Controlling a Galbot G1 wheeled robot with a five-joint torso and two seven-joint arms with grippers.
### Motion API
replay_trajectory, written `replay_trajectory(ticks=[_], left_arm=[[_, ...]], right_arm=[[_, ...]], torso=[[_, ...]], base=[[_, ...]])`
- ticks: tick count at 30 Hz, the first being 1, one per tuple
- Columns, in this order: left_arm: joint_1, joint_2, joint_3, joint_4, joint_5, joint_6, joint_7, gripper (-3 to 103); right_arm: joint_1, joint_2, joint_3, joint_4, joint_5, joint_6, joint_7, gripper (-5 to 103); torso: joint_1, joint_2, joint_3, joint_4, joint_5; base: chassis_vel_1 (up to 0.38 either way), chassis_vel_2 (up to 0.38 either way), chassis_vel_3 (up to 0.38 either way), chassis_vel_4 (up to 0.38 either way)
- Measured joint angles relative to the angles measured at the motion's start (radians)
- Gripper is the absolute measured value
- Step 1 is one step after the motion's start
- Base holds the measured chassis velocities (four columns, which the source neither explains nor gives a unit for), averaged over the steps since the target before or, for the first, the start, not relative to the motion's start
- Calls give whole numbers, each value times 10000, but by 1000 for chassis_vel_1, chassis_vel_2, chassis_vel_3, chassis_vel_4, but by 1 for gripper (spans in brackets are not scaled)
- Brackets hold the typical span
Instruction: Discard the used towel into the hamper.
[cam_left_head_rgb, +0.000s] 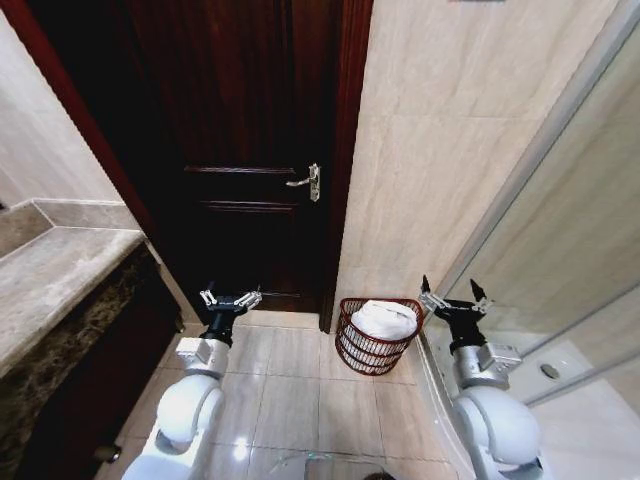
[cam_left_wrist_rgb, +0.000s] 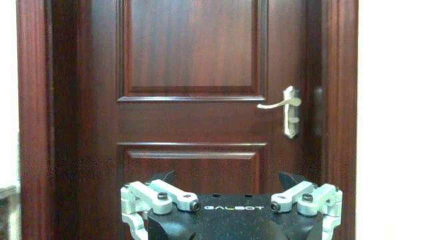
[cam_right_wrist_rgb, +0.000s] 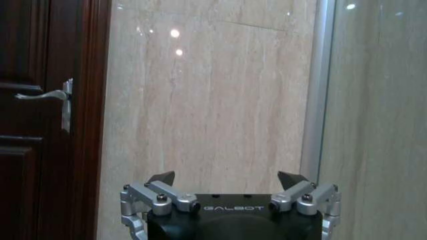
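- The hamper (cam_left_head_rgb: 377, 336) is stood on the floor against the tiled wall, just beside the door (cam_left_head_rgb: 250, 140); a white towel (cam_left_head_rgb: 384, 319) is seen inside, apparently already discarded.
- Left hand (cam_left_head_rgb: 231, 298) and right hand (cam_left_head_rgb: 455, 298) are held wide and empty, flanking the hamper.

- Your head camera looks forward and down from above at the floor (cam_left_head_rgb: 300, 390), with both arms at the lower corners.
- Your left wrist camera faces the door (cam_left_wrist_rgb: 193, 85) squarely, level and fairly near.
- Your right wrist camera faces the tiled wall (cam_right_wrist_rgb: 213, 100) beside it.
- All three views share the door handle (cam_left_head_rgb: 306, 181).
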Motion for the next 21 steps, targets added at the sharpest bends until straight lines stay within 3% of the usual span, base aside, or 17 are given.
replay_trajectory(ticks=[6,12,21], left_arm=[[-121,28,-267,476,18,-34,-63,100],[-84,-4,-761,1039,-88,-421,280,100],[-71,-161,-728,896,-353,-145,347,100]], right_arm=[[19,68,192,-491,0,223,-190,100],[-25,182,783,-961,-20,947,-1027,100],[-214,474,904,-575,86,980,-1295,100]], torso=[[119,259,145,-1,0],[264,585,322,0,0],[462,1012,549,0,0]], base=[[0,0,0,0],[0,0,0,0],[0,0,0,0]])
